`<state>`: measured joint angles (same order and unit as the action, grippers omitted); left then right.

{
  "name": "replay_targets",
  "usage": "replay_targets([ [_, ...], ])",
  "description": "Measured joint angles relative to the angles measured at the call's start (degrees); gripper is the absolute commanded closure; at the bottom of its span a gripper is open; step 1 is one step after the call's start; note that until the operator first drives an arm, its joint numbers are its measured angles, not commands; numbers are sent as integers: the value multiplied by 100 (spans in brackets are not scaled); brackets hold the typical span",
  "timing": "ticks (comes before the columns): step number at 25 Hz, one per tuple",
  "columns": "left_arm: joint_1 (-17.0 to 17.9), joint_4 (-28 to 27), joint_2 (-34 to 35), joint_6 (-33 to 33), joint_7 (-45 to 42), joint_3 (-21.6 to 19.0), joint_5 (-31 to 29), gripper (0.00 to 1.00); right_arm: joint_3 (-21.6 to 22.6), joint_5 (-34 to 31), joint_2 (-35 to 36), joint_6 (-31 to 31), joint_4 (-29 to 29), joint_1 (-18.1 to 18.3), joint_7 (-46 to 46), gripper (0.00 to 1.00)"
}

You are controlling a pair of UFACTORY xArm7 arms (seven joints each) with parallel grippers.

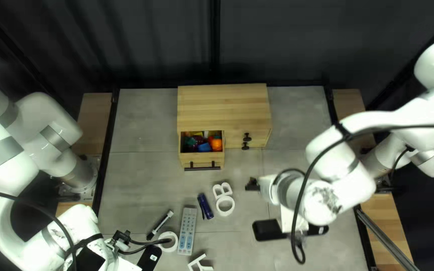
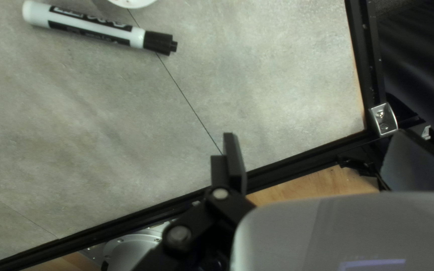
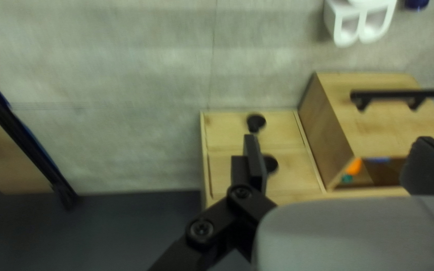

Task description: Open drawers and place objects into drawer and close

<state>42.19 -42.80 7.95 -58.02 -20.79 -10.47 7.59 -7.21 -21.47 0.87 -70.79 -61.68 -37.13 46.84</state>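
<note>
The wooden cabinet has its wide left drawer pulled out, holding several colourful objects. Two small knobbed drawers beside it are shut. My right gripper is in front of the cabinet; in the right wrist view the gripper is open and empty, one finger overlapping the lower knob. My left gripper hangs near the table's left edge; seen from its wrist, the gripper is open and empty, with a marker lying ahead and off to one side.
On the table lie a white B, a white ring, a dark blue item, a remote, a white roll and a white A. A black piece is part of my right arm, another of my left.
</note>
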Motion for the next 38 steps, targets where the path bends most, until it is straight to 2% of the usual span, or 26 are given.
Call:
replay_targets([
  [9, 0, 0, 0, 0, 0, 0, 0, 0, 296, 784, 89, -156, -29, -300, -1420, 0],
  [14, 0, 0, 0, 0, 0, 0, 0, 0, 710, 991, 98, -419, -139, -727, -2204, 0],
  [22, 0, 0, 0, 0, 0, 0, 0, 0, 1041, 1211, 338, -377, -230, -1070, -2636, 0],
  [29, 0, 0, 0, 0, 0, 0, 0, 0, 1192, 1468, 334, -266, -78, -1228, -3048, 0],
  [38, 0, 0, 0, 0, 0, 0, 0, 0, 1377, 1464, 143, -72, 274, -1438, -3541, 0],
])
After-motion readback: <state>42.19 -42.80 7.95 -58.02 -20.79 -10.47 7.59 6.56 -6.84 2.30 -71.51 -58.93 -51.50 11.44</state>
